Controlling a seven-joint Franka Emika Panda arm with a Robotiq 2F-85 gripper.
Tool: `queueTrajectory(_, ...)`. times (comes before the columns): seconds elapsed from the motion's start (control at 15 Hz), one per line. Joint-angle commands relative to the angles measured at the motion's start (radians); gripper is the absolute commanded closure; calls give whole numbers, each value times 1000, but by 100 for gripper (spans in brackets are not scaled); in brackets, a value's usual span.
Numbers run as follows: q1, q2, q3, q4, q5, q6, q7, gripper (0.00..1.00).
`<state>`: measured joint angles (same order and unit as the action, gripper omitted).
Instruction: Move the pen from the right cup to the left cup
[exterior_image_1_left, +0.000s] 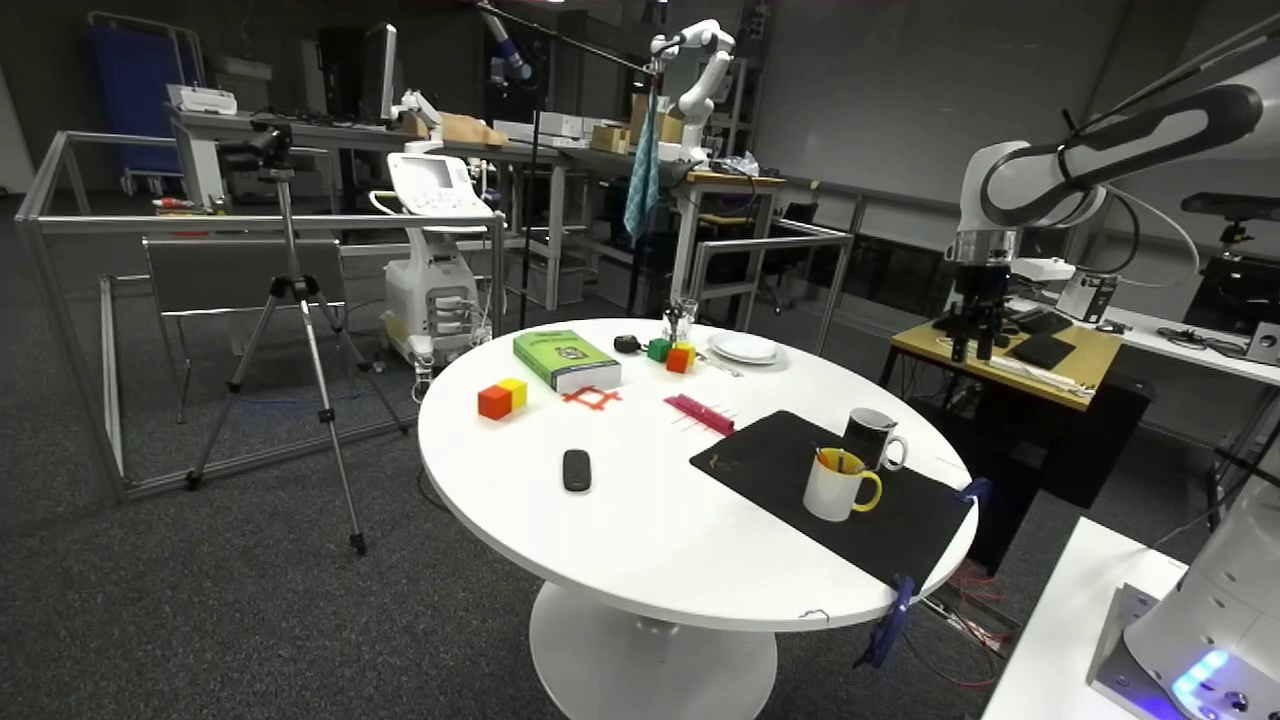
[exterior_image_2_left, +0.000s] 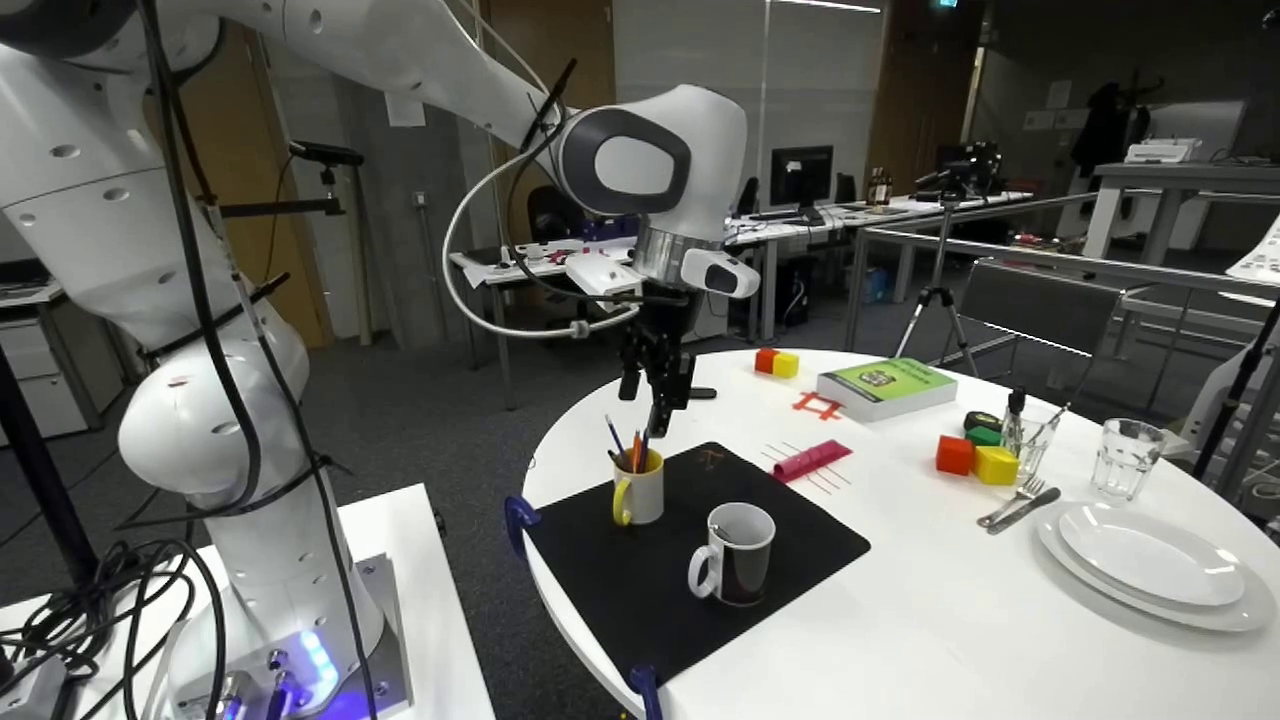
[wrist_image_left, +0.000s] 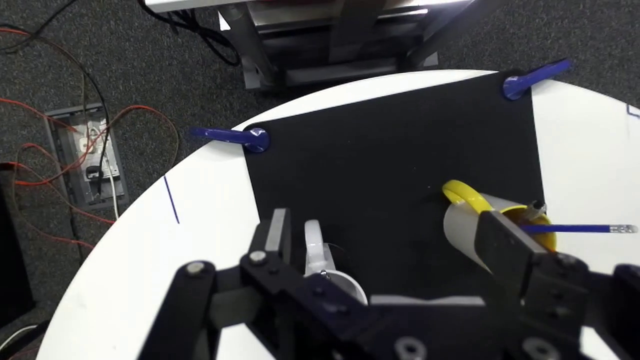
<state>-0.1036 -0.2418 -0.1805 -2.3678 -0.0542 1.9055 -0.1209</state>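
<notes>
The right cup, a dark mug with a white handle, stands upright on the mat in both exterior views. A thin thing inside it shows just a small shiny tip; whether this is the pen I cannot tell. Beside it stands the left cup, pale with yellow inside and handle. Several pens and pencils rise from it, among them a blue pencil. My gripper hangs above the table, pointing down, jaws wide apart with nothing between them. In the wrist view its parts cover some of both cups.
Both cups stand on a black mat held by blue clamps at the table edge. Farther off are a pink piece, a green book, coloured blocks, glasses, cutlery and plates.
</notes>
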Motion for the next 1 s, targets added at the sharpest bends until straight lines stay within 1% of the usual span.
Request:
queueTrajectory(0.0,-8,-18,26,-12,-19,23,26,0)
queueTrajectory(0.13,-6,-37,58,-38,-63,109,102,0)
queueTrajectory(0.33,-16,-16,87,-71,-153,293,206,0)
queueTrajectory(0.53,-24,13,103,-93,-206,398,281,0)
queueTrajectory(0.73,-28,53,92,-106,-228,465,275,0)
queueTrajectory(0.93,-30,109,72,-107,-201,526,227,0)
